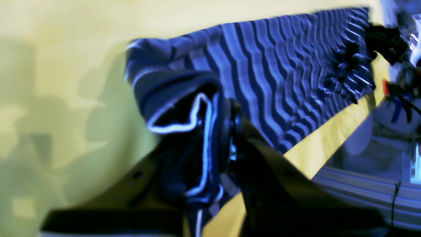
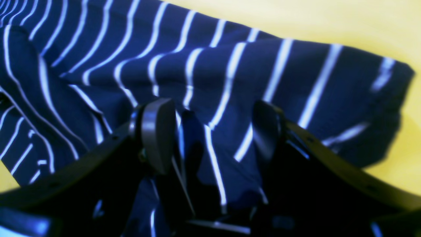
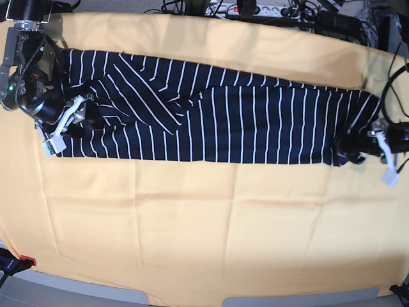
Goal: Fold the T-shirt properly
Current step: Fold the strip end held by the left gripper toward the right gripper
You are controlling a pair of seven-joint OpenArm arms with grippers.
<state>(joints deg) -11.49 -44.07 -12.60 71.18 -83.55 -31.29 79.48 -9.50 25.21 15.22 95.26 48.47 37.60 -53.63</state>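
The dark navy T-shirt (image 3: 223,121) with thin white stripes lies stretched in a long band across the back half of the table. In the left wrist view my left gripper (image 1: 225,131) is shut on a bunched edge of the T-shirt (image 1: 263,72); in the base view this left gripper (image 3: 359,142) sits at the shirt's right end. My right gripper (image 2: 212,131) is open, its pads (image 2: 158,131) standing apart with loose folds of the T-shirt (image 2: 230,65) below them. From the base view the right gripper (image 3: 75,114) hovers above the shirt's left end.
A yellow-orange cloth (image 3: 204,217) covers the whole table under the shirt. Cables and a power strip (image 3: 255,9) run along the back edge. A red clamp (image 3: 25,260) sits at the front left corner, by the grey table rim.
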